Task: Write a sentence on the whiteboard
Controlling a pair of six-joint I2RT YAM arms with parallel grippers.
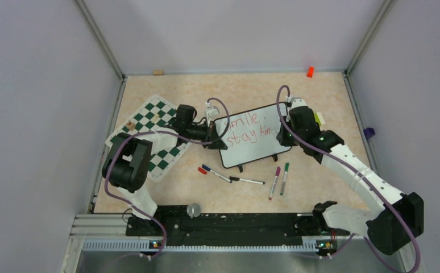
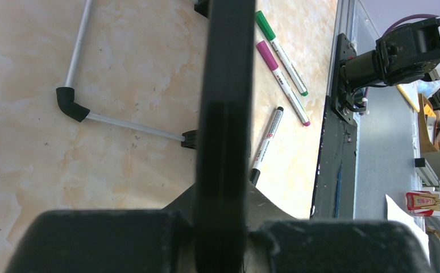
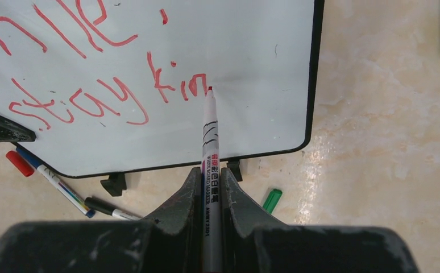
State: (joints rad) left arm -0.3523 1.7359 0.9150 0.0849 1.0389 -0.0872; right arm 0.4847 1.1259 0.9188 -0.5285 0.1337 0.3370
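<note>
The top camera looks steeply down from behind the bases over the worktop (image 1: 320, 96). Wrist cameras sit close behind the left end effector (image 2: 220, 219) and right end effector (image 3: 210, 182); both show the whiteboard (image 3: 252, 57), seemingly edge-on at left.

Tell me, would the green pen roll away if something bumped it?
Probably: the green pen is slim and round, lying flat on the smooth table, so a sideways bump would likely roll it. It looks light, so it may skid too.

left pincer (image 2: 220, 236) clamping whiteboard (image 2: 224, 85) edge, green marker (image 2: 280, 52)
</note>
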